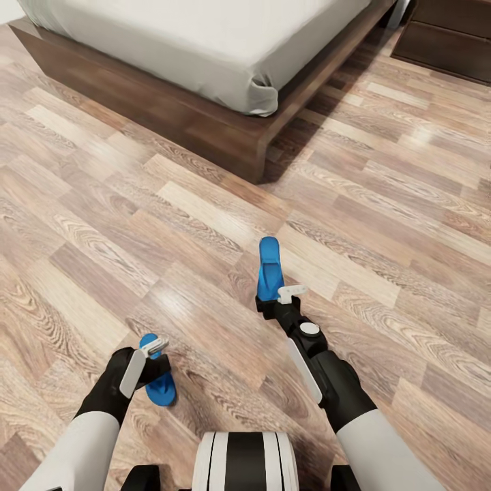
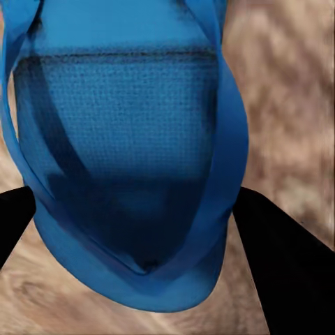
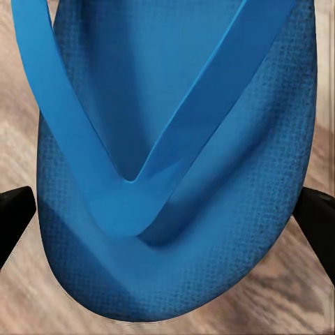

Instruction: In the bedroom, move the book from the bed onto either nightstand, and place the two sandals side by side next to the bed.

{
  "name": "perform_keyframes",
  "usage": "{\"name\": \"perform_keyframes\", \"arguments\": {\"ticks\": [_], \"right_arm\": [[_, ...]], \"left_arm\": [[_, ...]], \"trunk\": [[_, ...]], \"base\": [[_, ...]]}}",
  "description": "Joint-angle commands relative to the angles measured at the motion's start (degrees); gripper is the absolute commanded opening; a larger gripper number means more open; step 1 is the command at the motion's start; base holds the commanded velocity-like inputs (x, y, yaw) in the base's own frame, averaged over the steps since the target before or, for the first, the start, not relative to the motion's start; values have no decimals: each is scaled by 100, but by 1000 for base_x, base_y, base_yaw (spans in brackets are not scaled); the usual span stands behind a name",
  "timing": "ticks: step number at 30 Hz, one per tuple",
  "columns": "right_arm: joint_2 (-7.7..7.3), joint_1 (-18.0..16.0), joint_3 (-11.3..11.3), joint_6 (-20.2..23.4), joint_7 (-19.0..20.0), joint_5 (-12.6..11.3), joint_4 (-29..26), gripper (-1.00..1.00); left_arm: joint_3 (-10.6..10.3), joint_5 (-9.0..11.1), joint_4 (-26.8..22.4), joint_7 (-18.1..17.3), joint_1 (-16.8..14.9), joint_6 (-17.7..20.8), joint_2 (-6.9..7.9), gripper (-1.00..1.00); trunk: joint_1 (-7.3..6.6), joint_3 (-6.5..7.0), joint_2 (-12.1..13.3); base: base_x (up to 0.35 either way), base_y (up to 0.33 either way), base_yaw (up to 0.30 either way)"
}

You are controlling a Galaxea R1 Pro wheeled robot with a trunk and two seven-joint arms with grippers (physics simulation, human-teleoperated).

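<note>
Two bright blue sandals are over the wood floor in front of the bed (image 1: pixel 204 129). My left gripper (image 1: pixel 154 348) is shut on one sandal (image 1: pixel 162 389), which fills the space between its dark fingers (image 2: pixel 279 265) in the left wrist view as the sandal (image 2: pixel 125 160). My right gripper (image 1: pixel 278 299) is shut on the toe end of the other sandal (image 1: pixel 271 267), whose heel points toward the bed. Its sole (image 3: pixel 174 265) spans the gap between the fingers (image 3: pixel 14 216). The book is out of view. A nightstand (image 1: pixel 447 31) stands at the far right.
The bed's dark wooden frame corner (image 1: pixel 262 153) juts toward me, with the pale mattress (image 1: pixel 204 41) above it. Open plank floor (image 1: pixel 382 225) lies between the bed's side and the nightstand, and more to the left (image 1: pixel 82 225).
</note>
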Motion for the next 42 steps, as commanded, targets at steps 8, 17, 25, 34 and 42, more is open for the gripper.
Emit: {"name": "perform_keyframes", "arguments": {"ticks": [8, 17, 25, 34, 42], "right_arm": [[-9, -2, 13, 28, -61, -66, -7, -100], [-10, -2, 19, 75, -78, -66, 5, -100], [-14, -2, 18, 149, -83, -62, 4, -100], [-2, -2, 18, 411, -88, -52, 65, -100], [-10, -2, -2, 544, -87, -46, 30, -100]], "left_arm": [[6, 38, -361, 35, 3, 30, -5, -100], [6, 17, -796, 35, 57, 43, -14, -100], [0, 20, -1162, 27, 69, 71, -22, -100], [-1201, 54, -1789, 18, 73, 66, -26, -100], [-1748, 136, -1861, 9, 86, 42, -136, -100]], "trunk": [[-21, 175, 10], [-44, 374, 22], [-65, 551, 32], [-88, 751, 44], [-109, 928, 55]], "base": [[0, 0, 0], [0, 0, 0], [0, 0, 0], [0, 0, 0], [0, 0, -30]]}}
